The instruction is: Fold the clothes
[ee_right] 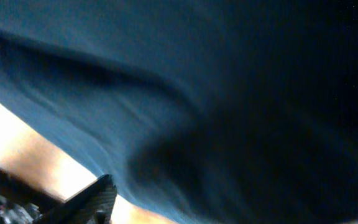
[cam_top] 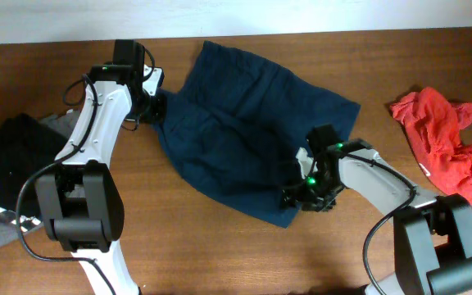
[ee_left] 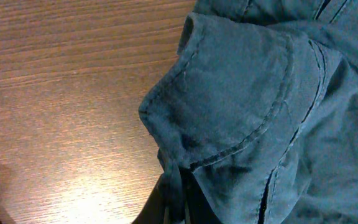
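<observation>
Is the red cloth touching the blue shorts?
Apart. The overhead view shows bare table between the blue shorts and the red cloth.

Both arms share one build. The left arm (cam_top: 97,131) has a smooth white shell along its long link, rising from a boxy black base with rounded corners near the table's front. A thin black cable (cam_top: 29,205) loops out from that base, and another curls by the far joint. The right arm (cam_top: 375,176) has the same white link, black base and black cable. Two small green lights glow on its black wrist housing. The left gripper (cam_top: 156,108) and right gripper (cam_top: 295,197) are matte black.
</observation>
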Controlling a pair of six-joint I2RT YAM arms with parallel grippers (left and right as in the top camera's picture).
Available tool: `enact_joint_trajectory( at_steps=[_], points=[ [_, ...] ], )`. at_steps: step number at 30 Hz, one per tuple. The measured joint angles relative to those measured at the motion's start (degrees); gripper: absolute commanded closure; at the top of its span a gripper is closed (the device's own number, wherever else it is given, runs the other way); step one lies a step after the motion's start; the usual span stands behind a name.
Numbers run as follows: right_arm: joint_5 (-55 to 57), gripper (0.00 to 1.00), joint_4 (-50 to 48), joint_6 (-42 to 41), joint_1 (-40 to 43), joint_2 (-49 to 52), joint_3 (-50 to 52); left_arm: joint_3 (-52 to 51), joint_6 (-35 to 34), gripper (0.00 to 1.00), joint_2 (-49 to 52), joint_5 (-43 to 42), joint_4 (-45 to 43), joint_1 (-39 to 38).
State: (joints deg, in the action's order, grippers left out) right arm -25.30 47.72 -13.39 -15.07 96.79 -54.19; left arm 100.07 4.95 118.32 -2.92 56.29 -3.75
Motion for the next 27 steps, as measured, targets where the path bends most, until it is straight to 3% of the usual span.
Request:
enact_joint_trajectory(
  at_steps=[4, 7, 10, 14, 20, 23, 27],
  points=[
    [1.81, 0.73, -9.33, -1.44, -1.29, 0.0, 0.02, 0.0, 0.0, 1.0, 0.0, 0.02, 0.0, 0.0],
    [2.62, 0.88, -10.43, -1.44, -1.4, 0.0, 0.02, 0.0, 0.0, 1.0, 0.0, 0.0, 0.15, 0.0],
    [1.92, 0.96, -7.85, -1.77, -1.38, -0.02, 0.02, 0.0, 0.0, 1.0, 0.0, 0.02, 0.48, 0.0],
    [-4.46, 0.96, 2.49, -1.77, -1.38, -1.22, -0.33, 0.0, 0.02, 1.0, 0.0, -0.02, 0.72, 0.0],
    [-16.96, 0.96, 25.88, 2.89, -1.49, -9.44, -3.04, 0.0, 0.2, 1.0, 0.0, -0.26, 1.07, -0.15],
    [-18.25, 0.96, 27.47, 5.2, -1.49, -13.79, -3.69, 0.0, 0.2, 1.0, 0.0, -0.66, 1.14, -0.5],
    [-14.73, 0.96, 21.94, 6.69, -1.49, -14.53, -3.8, 0.0, 0.2, 1.0, 0.0, -0.63, 1.05, -0.52]
  ],
)
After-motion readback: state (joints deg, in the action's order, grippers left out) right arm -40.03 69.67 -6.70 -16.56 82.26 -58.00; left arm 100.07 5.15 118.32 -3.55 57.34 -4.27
